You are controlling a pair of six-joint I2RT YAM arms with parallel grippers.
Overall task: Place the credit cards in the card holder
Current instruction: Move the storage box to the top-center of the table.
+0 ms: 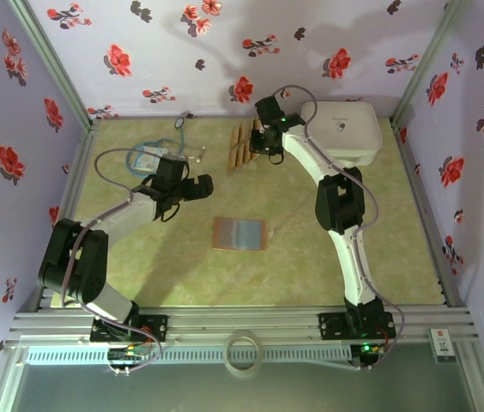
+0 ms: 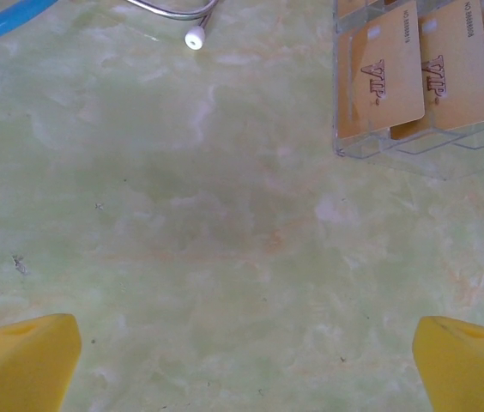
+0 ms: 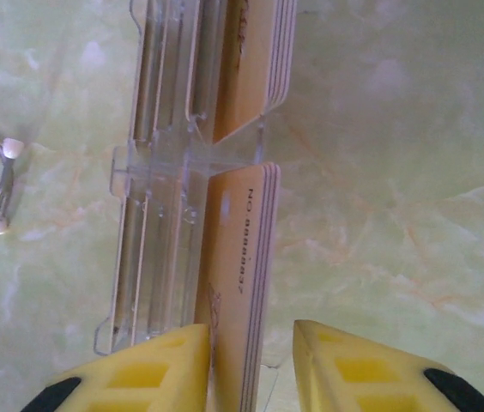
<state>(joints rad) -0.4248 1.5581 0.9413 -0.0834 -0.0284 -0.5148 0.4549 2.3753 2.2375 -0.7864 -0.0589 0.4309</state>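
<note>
The credit cards are tan-brown "VIP" cards standing on edge in a clear plastic rack at the back middle of the table. My right gripper is down over them. In the right wrist view it is open around the near stack of cards, the left finger against the stack and the right finger a gap away. A second stack stands further along the rack. The card holder lies unfolded mid-table, grey inside with a reddish-brown edge. My left gripper hovers wide open over bare table, the cards ahead to its right.
A white rounded-square case sits at the back right, just beyond the right arm. A blue-tubed stethoscope lies at the back left, its ear tips close to the rack's left side. A tape roll rests on the front rail.
</note>
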